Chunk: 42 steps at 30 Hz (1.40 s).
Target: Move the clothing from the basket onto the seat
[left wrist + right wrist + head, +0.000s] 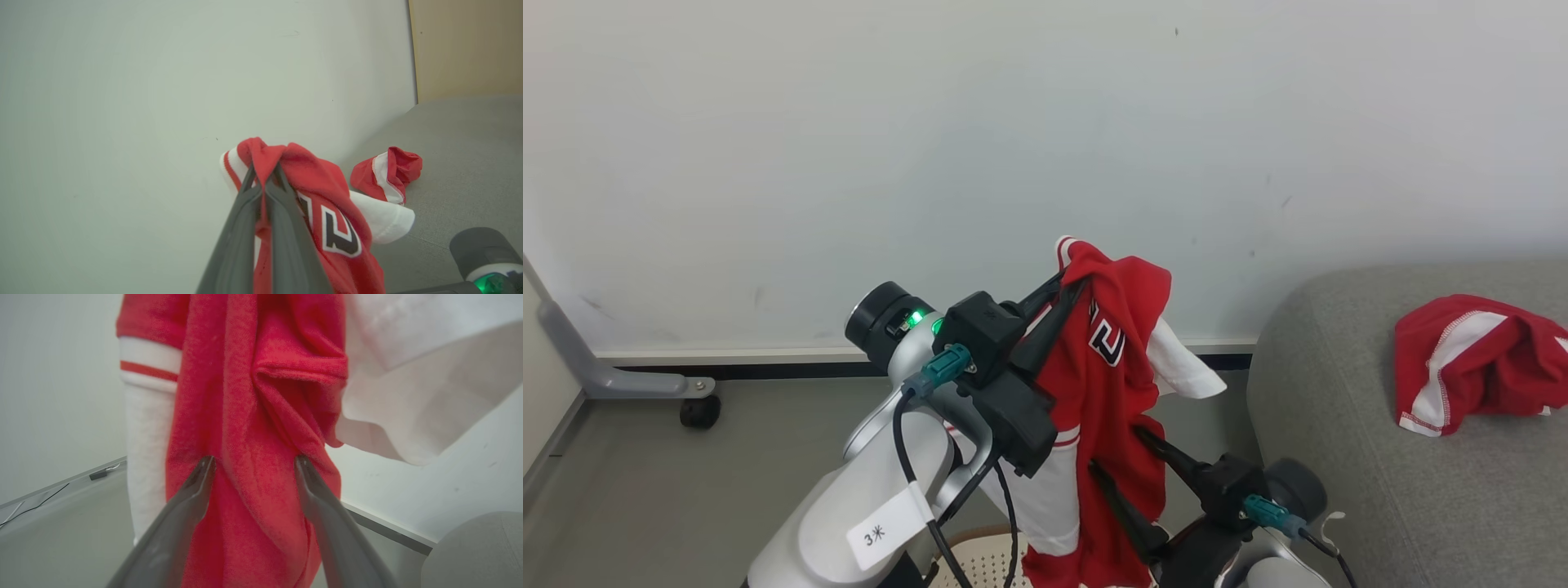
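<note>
Left gripper (1070, 279): raised at frame centre in the head view, its two dark fingers (241, 228) pressed together on a bunched fold at the top of the lettered garment.
Lettered garment (1103, 384): bright red with white panels and dark lettering edged in white. It hangs in the air from the left gripper and drapes downward. One white part juts out toward the sofa.
Right gripper (1112, 447): lower than the left gripper, pointing about level into the hanging cloth. In the right wrist view its fingers (179, 514) stand apart with a thick red fold between them, and both tips touch the cloth.
Second garment (1470, 359): red with white stripe trim, lying crumpled on the sofa's top surface, well apart from both grippers.
Sofa (1339, 457): grey woven upholstery with a rounded corner, at the right of the head view.
Basket (984, 563): a cream perforated wall and brown rim show at the bottom edge of the head view, below the hanging garment. Its contents cannot be seen.
Background: a pale wall (849, 147) above a grey floor (727, 465). A grey castor frame (645, 384) stands at the left by the wall base.
</note>
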### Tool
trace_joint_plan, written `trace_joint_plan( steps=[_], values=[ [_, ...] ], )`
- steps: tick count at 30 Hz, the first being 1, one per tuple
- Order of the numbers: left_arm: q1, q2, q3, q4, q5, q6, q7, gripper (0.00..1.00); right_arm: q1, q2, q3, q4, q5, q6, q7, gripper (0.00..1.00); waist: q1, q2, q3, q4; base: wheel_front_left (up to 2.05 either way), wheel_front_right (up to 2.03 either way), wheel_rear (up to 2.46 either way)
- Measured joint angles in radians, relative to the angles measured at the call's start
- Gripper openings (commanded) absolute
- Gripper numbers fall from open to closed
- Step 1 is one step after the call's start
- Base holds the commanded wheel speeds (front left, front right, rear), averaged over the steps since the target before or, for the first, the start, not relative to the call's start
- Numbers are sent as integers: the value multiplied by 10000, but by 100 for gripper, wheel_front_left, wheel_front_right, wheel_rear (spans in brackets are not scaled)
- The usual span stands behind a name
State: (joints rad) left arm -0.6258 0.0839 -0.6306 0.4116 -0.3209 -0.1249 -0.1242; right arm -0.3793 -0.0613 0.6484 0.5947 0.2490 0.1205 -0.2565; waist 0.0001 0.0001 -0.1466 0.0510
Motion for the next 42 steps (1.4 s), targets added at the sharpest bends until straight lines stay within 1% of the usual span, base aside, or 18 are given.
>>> trace_joint_plan(
  steps=[4,5,6,7,8,9,15,18,19,20,21,22,23,24,26,31,36,42],
  values=[
    [17,-2,-92,-280,-42,0,219,0,-383,-12,587,56,395,0,0,100,0,0,-21,117,0,0,0],
    [21,-8,-123,-337,-52,0,270,0,-504,-2,738,52,548,6,0,90,0,-1,-21,138,0,0,0],
    [21,-19,-167,-366,-82,0,313,0,-613,12,832,54,667,27,0,51,0,0,-20,163,0,0,0],
    [35,-25,-178,-428,-140,0,380,0,-732,12,989,50,761,27,0,42,0,0,-19,190,0,0,0],
    [41,-27,-186,-477,-213,0,435,0,-841,8,1122,58,855,27,0,20,0,0,-16,211,0,0,0],
    [41,-29,-190,-527,-288,0,477,0,-937,8,1223,65,936,27,0,0,0,0,-12,230,0,0,0],
    [199,-6,-153,-640,-451,0,683,0,-1208,8,1509,274,1440,27,0,0,0,0,7,283,0,0,0],
    [434,146,-2,-633,-545,17,715,0,-1211,6,1578,370,1590,27,0,0,0,0,8,245,0,0,0],
    [521,207,61,-629,-579,17,782,4,-1211,6,1605,389,1655,27,0,0,-1,0,7,215,0,0,0],
    [609,278,117,-610,-596,33,798,13,-1211,6,1609,399,1724,27,0,0,-1,0,5,179,0,0,0],
    [689,343,165,-593,-616,63,803,25,-1214,8,1607,410,1795,27,0,0,0,0,4,140,0,0,0],
    [769,384,213,-577,-642,121,836,36,-1215,8,1603,431,1837,27,0,0,0,0,3,98,0,0,0],
    [842,403,274,-546,-671,155,876,45,-1215,6,1593,447,1839,27,2,0,0,0,3,53,0,0,0],
    [906,414,318,-523,-700,201,876,51,-1215,6,1580,454,1847,27,2,0,0,0,2,6,0,0,0],
    [1018,449,399,-466,-765,263,884,100,-1213,6,1540,454,1908,27,0,0,0,0,2,-96,0,0,0],
    [1315,625,621,-416,-997,458,886,100,-1198,6,1323,510,1910,27,0,0,0,0,7,-396,0,0,0],
    [1633,679,700,-418,-1020,550,869,100,-1160,-13,1034,476,1910,27,2,0,0,0,16,-743,0,0,0],
    [2204,704,711,-502,-1122,633,665,100,-1067,-456,639,188,1902,-75,2,0,0,0,22,-1213,0,0,0]
  ],
)
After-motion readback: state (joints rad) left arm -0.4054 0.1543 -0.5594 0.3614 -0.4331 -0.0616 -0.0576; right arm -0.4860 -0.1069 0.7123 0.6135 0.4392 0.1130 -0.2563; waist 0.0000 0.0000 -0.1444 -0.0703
